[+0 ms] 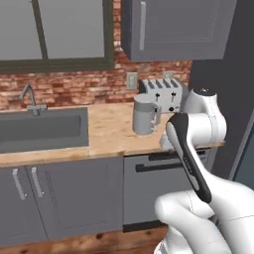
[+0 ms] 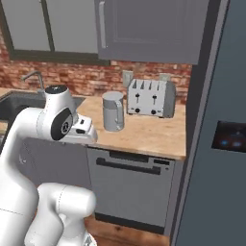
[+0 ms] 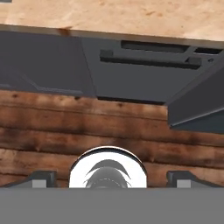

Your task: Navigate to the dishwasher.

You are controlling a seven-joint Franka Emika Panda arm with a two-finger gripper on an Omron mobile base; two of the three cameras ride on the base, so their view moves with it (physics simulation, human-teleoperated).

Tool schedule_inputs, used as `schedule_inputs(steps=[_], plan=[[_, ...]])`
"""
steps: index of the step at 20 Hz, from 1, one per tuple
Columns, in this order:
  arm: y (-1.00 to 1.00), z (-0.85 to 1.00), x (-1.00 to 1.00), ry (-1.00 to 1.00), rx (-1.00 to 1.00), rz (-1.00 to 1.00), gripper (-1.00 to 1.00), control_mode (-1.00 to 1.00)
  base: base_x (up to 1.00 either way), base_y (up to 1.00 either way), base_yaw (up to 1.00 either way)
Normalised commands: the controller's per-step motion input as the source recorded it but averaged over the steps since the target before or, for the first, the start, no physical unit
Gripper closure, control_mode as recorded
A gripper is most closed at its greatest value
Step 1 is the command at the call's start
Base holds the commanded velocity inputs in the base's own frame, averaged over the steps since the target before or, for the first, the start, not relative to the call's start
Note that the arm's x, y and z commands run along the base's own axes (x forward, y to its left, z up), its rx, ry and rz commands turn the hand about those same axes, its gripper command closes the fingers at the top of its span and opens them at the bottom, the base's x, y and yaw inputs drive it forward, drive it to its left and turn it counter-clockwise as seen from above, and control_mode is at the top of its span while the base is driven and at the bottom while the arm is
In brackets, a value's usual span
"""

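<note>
The base is standing some way back from the dishwasher (image 2: 129,190), which is sitting under the wooden desk (image 2: 153,132) between the grey cabinet doors (image 1: 74,196) and the tall fridge (image 2: 216,144). The approach is judged unfinished; the next move is calling for a drive forward to the dishwasher. The fingers (image 3: 42,178) are resting wide apart, holding nothing, with the dishwasher front lying well beyond them across the wooden floor (image 3: 87,127).

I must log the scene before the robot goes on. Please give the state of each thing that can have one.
dishwasher: door closed.
upper cabinet: door closed.
lower cabinet doors: closed.
sink: no water running from the faucet.
toaster: levers up.
kettle: upright on the counter.
gripper: open, holding nothing.
</note>
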Motion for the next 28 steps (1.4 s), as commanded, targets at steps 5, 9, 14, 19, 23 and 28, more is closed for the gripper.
schedule_inputs(steps=[5, 9, 14, 19, 23, 28], plan=[[0.0, 0.0, 0.0, 0.0, 0.0, 0.0, -1.0, 1.0, 0.48, -0.3, -0.25], [0.0, 0.0, 0.0, 0.0, 0.0, 0.0, -1.0, 1.0, 0.51, -0.19, -0.2], [0.0, 0.0, 0.0, 0.0, 0.0, 0.0, -1.0, 1.0, 0.52, -0.22, -0.16], [0.0, 0.0, 0.0, 0.0, 0.0, 0.0, -1.0, 1.0, 0.43, -0.32, -0.13], [0.0, 0.0, 0.0, 0.0, 0.0, 0.0, -1.0, 1.0, 0.33, -0.37, -0.09], [0.0, 0.0, 0.0, 0.0, 0.0, 0.0, -1.0, 1.0, 0.31, -0.36, -0.05]])
